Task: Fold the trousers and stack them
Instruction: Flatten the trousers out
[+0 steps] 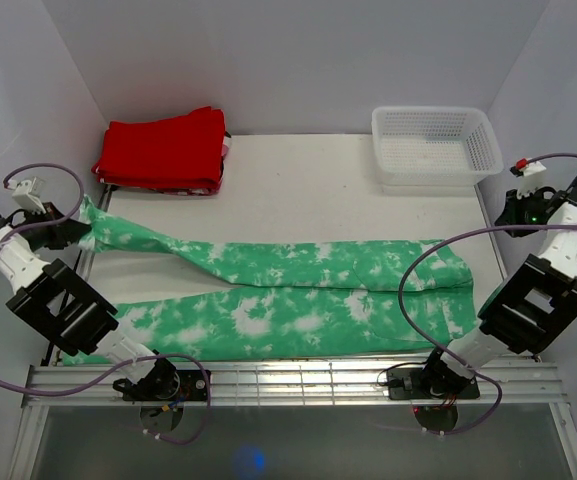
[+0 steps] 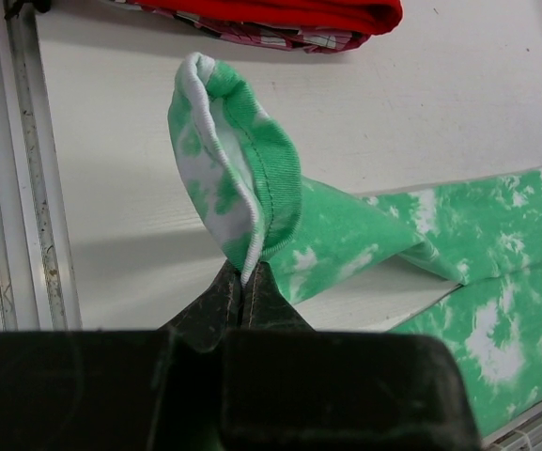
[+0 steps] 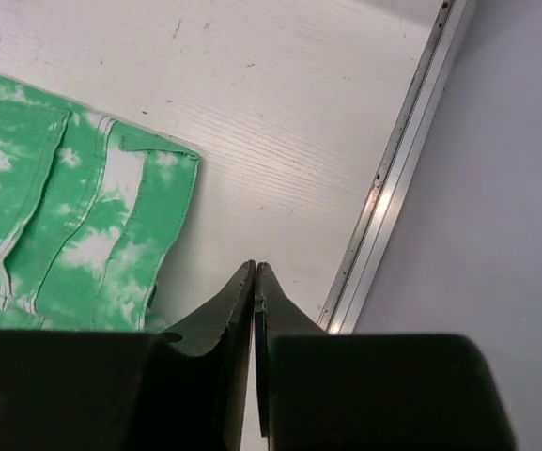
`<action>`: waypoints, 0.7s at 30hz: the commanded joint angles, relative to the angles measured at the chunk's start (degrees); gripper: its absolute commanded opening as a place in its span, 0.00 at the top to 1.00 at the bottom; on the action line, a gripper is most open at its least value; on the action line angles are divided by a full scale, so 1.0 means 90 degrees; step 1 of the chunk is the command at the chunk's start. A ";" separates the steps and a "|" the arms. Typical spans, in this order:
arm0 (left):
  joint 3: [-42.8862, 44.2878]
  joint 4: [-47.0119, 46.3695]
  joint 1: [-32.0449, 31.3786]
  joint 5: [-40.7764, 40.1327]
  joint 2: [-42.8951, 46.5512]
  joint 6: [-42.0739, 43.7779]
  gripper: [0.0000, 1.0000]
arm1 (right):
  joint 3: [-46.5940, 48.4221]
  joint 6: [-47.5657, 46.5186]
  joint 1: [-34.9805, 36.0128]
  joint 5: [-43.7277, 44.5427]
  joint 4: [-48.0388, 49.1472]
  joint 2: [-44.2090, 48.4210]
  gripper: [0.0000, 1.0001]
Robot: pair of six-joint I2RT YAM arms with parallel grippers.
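Observation:
The green tie-dye trousers (image 1: 288,300) lie spread across the table, legs to the left, waist to the right. My left gripper (image 1: 68,235) is shut on the cuff of the far leg at the table's left edge; in the left wrist view the cuff (image 2: 238,178) stands up from the gripper (image 2: 249,274), lifted off the table. My right gripper (image 1: 516,205) is shut and empty, above the table's right edge; in the right wrist view the gripper (image 3: 255,270) is over bare table just right of the waistband (image 3: 111,216).
A folded red garment (image 1: 163,150) lies at the back left, also at the top of the left wrist view (image 2: 289,19). A white mesh basket (image 1: 434,145) stands at the back right. A metal rail (image 3: 393,188) runs along the right table edge.

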State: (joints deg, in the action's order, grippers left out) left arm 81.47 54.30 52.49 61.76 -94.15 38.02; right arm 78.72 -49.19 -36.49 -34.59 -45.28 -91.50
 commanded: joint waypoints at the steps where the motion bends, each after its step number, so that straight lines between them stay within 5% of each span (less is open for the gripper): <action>1: -0.0048 0.0225 0.0135 0.0608 0.0168 0.0764 1.00 | 0.0257 -0.0810 0.0011 -0.0649 -0.0699 0.0002 0.92; 2: -0.0087 0.0303 0.0135 0.0754 0.0216 0.1056 1.00 | 0.0306 -0.0823 0.0031 -0.0639 -0.0876 -0.0086 0.86; 3: -0.0184 0.0430 0.0135 0.0823 0.0256 0.1165 1.00 | 0.0364 -0.0814 0.0089 -0.0649 -0.1196 -0.0183 0.53; 6: -0.0370 0.0645 0.0125 0.0960 0.0382 0.1584 1.00 | 0.0424 -0.0551 0.0303 -0.0639 -0.1279 -0.0487 0.21; 17: -0.0459 0.0734 0.0125 0.0794 0.0344 0.1821 1.00 | -0.0650 0.1880 0.1817 0.0668 0.0819 -0.0965 0.12; 21: -0.0429 0.0734 0.0125 0.0755 0.0373 0.1889 1.00 | -0.0953 0.2252 0.2169 0.1633 0.1319 -0.1190 0.02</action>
State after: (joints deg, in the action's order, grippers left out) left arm 77.14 60.31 53.12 66.06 -93.47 52.95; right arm 71.66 -34.39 -17.93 -27.64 -39.48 -101.32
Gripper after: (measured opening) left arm 0.022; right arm 0.968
